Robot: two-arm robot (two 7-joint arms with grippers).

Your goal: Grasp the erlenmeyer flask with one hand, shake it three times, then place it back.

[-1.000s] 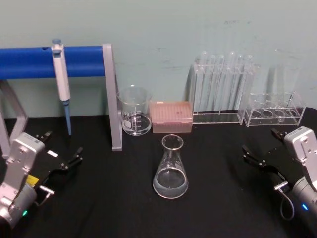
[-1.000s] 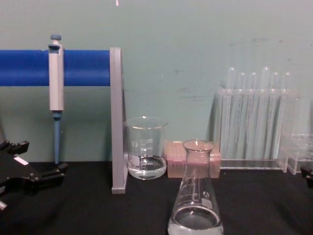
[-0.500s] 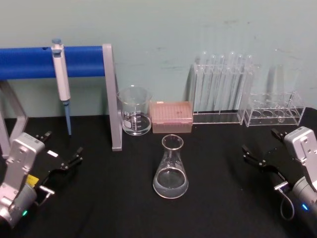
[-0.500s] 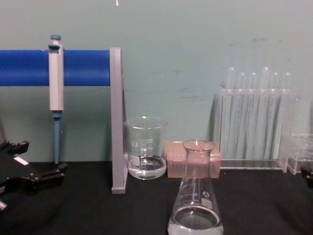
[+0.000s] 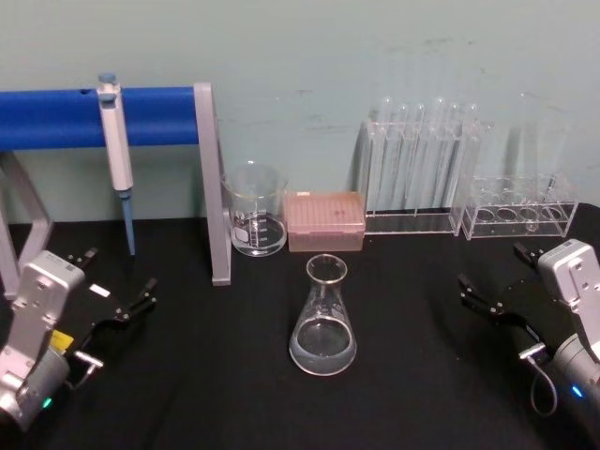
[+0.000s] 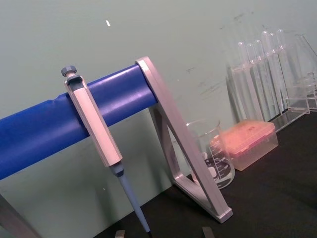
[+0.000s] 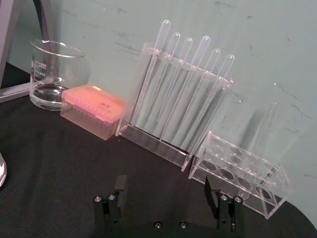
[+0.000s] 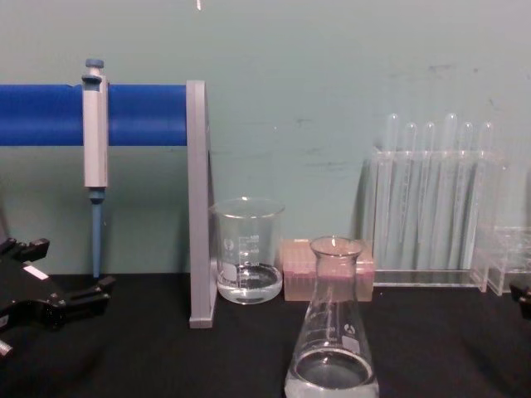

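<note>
Spotted no movement against the frames from a second earlier. Found the erlenmeyer flask (image 5: 323, 323) upright at lower centre of the head view, on the black table (image 5: 206, 375), with a little clear liquid in its base, touched by neither arm. Located the left gripper (image 5: 117, 275) at lower left, fingers spread, well apart from the flask. Located the right gripper (image 5: 489, 264) at lower right, likewise spread and holding nothing, also well apart. Noted the beaker (image 5: 254, 211) and the pink box (image 5: 323, 220) close behind the flask, toward the frame's centre.

Judged the task not yet begun, with the grasp ahead. Expected trouble mainly from the glass: could slide up and out of a pinch on the sloping wall, so favoured the neck under the flared rim. Feared a tip-over from a finger clipping that narrow neck on approach, a knock against the beaker during a wide shake, and a splash out of the open mouth from a hard one.
</note>
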